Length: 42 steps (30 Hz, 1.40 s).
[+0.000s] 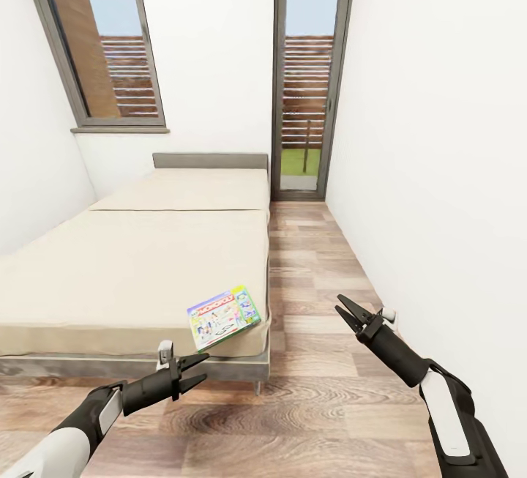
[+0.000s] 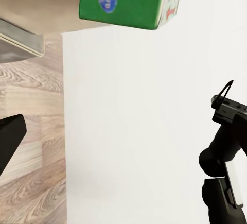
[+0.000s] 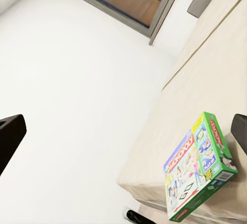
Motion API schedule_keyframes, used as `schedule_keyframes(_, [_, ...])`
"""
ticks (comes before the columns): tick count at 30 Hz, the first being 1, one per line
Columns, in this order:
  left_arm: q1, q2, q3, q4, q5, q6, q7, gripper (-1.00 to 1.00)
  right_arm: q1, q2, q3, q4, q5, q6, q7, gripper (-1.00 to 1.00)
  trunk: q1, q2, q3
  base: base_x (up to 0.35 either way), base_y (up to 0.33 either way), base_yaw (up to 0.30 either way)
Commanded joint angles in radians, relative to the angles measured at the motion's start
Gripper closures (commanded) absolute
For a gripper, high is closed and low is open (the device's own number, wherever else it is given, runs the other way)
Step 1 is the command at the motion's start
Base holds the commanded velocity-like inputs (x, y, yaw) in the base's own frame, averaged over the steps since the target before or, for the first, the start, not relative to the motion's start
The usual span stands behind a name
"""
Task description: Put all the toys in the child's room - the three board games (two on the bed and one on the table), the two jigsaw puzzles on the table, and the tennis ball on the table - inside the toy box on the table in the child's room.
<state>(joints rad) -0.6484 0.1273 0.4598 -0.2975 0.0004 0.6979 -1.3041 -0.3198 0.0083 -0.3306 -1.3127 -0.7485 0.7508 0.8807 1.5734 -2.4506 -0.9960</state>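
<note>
One board game [image 1: 224,318], a green-edged Monopoly box, lies flat at the near right corner of the bed [image 1: 132,273], tilted askew to the mattress edge. Left gripper [image 1: 196,373] hangs just below that corner over the wood floor [image 1: 315,390], fingers spread, holding nothing. Right gripper [image 1: 347,314] hovers to the right of the bed, fingers parted, also empty.
</note>
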Motion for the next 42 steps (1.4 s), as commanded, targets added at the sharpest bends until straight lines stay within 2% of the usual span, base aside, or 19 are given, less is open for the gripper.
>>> schedule_keyframes(1, [-0.001,0.000,0.002,0.000,0.000,0.010,-0.003,-1.00,-0.001,0.001,-0.002,0.000,-0.002,0.006,0.002,-1.00,0.000,0.000,-0.001,0.009,-0.010,0.000])
schedule_keyframes(10, [-0.001,0.000,0.002,0.000,0.000,0.010,-0.003,-1.00,-0.001,0.001,-0.002,0.000,-0.002,0.006,0.002,-1.00,0.000,0.000,-0.001,0.134,-0.048,0.000])
schedule_keyframes(42, [-0.001,0.000,0.002,0.000,0.000,0.011,-0.003,-1.00,-0.001,0.001,-0.002,0.000,-0.002,0.006,0.003,-1.00,0.000,0.000,-0.001,0.042,-0.003,0.000])
